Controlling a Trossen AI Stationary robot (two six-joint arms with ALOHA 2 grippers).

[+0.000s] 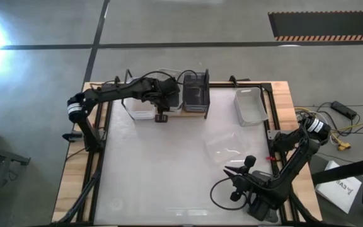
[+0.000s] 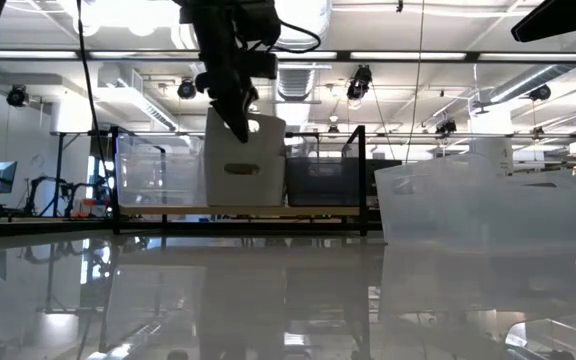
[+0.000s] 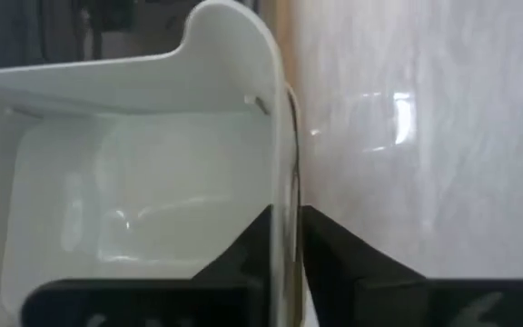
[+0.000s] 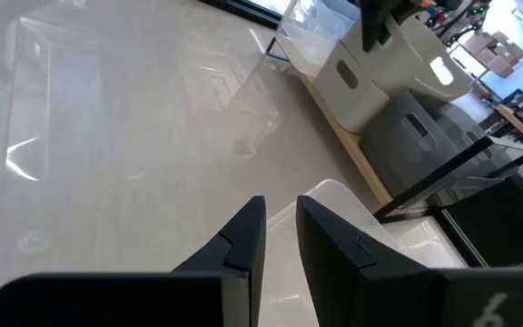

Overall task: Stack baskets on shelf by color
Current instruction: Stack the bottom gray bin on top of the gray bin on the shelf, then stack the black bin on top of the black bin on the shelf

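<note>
- Table (image 1: pixel 156 183): pale glossy top, in the lower middle of the high view.
- Shelf (image 1: pixel 169 112): wire-framed board at the table's 12 o'clock edge, just left of centre.
- Left arm: reaches from 9 o'clock toward the shelf. Left gripper (image 3: pixel 284 245) sits over the middle slot, fingers either side of the light grey basket's (image 2: pixel 245 160) wall and pinched on it with only a sliver of gap.
- Right arm: folded at 4 o'clock near the table's front corner. Right gripper (image 4: pixel 280 232) hangs low over the tabletop, fingers narrowly apart, nothing between them.
- Dark grey basket (image 1: pixel 195 94): on the shelf, just right of the light grey one.
- Translucent white basket (image 1: pixel 137 108): on the shelf, left of the light grey one, partly under the arm.
- Second translucent white basket (image 1: pixel 251 104): loose on the tabletop at 2 o'clock, well apart from the shelf.
</note>
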